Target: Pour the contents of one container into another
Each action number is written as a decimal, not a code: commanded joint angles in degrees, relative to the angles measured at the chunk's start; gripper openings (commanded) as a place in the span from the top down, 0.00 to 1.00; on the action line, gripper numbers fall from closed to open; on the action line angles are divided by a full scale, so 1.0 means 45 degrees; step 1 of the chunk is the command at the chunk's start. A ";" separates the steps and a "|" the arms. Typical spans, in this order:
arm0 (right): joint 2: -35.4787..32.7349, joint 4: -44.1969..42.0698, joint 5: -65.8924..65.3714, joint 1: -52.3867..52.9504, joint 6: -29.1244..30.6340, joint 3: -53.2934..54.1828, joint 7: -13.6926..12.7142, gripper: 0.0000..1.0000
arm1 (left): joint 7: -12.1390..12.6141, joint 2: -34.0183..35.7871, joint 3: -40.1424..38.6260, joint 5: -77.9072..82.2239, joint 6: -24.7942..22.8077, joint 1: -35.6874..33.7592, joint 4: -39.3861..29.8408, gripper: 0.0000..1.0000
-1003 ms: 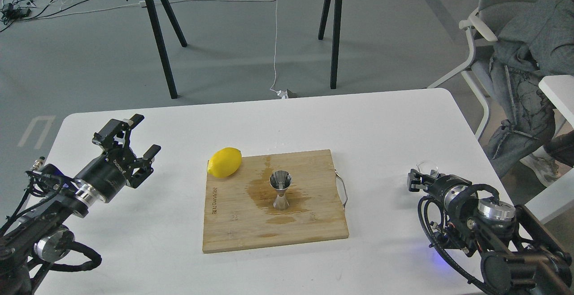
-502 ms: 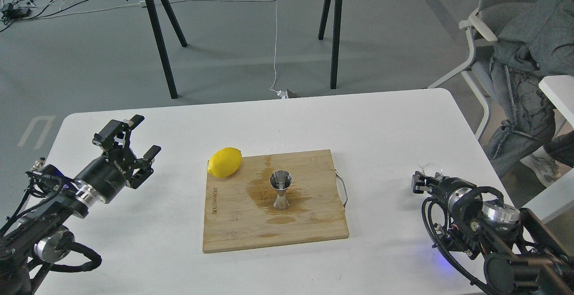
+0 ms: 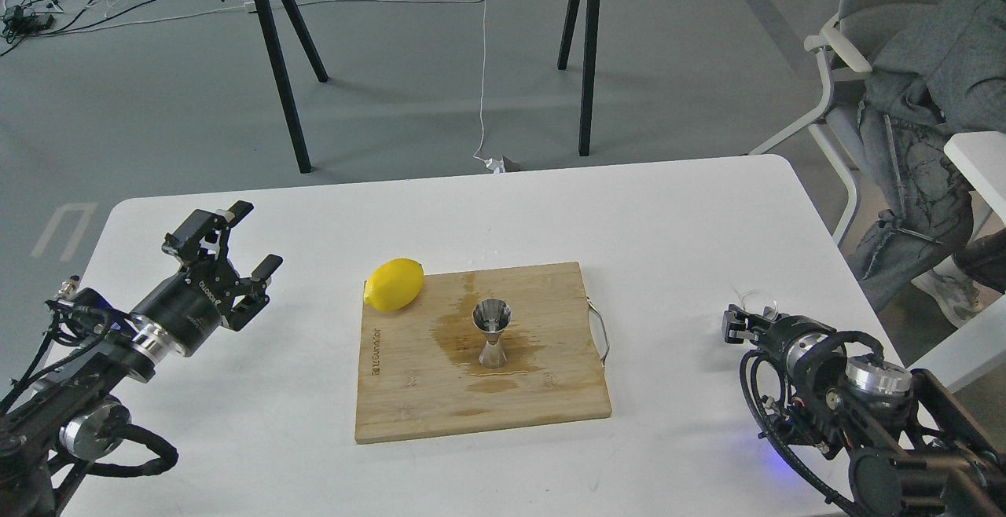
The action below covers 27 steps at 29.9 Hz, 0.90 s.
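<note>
The steel jigger (image 3: 492, 334) stands upright on the wooden cutting board (image 3: 409, 391), in the middle of a wet brown patch. The small clear cup (image 3: 758, 299) shows only as a faint rim at the tip of my right gripper (image 3: 740, 324), near the table's right edge and far from the jigger. That gripper is dark and seen from behind; the cup travels with it, so it looks shut on the cup. My left gripper (image 3: 255, 234) hovers open and empty over the left side of the table, well left of the board.
A yellow lemon (image 3: 394, 284) lies at the board's back-left corner. A metal handle (image 3: 600, 332) sticks out from the board's right side. An office chair with grey clothing (image 3: 904, 85) stands beyond the white table's (image 3: 668, 210) right edge.
My right gripper has drawn slightly back and down towards the right, with the clear cup moving along. The left arm, jigger and lemon have stayed still.
</note>
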 commanded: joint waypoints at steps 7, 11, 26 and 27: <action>0.0078 -0.0014 -0.0001 0.0000 -0.0009 -0.0021 0.0001 0.42 | 0.0000 0.0020 -0.0020 -0.0001 0.0001 -0.0022 0.0017 0.01; 0.0078 -0.0014 -0.0001 0.0000 -0.0009 -0.0021 0.0001 0.40 | 0.0000 0.0020 0.0000 -0.0001 0.0001 -0.0021 -0.0003 0.01; 0.0078 0.0025 -0.0001 0.0039 -0.0009 -0.0021 0.0001 0.06 | 0.0000 0.0000 0.0000 -0.0001 0.0001 -0.0002 -0.0002 0.01; 0.0059 0.0045 -0.0001 0.0059 -0.0009 -0.0021 0.0001 0.06 | 0.0000 0.0000 0.0000 -0.0001 0.0001 -0.0002 0.0017 0.01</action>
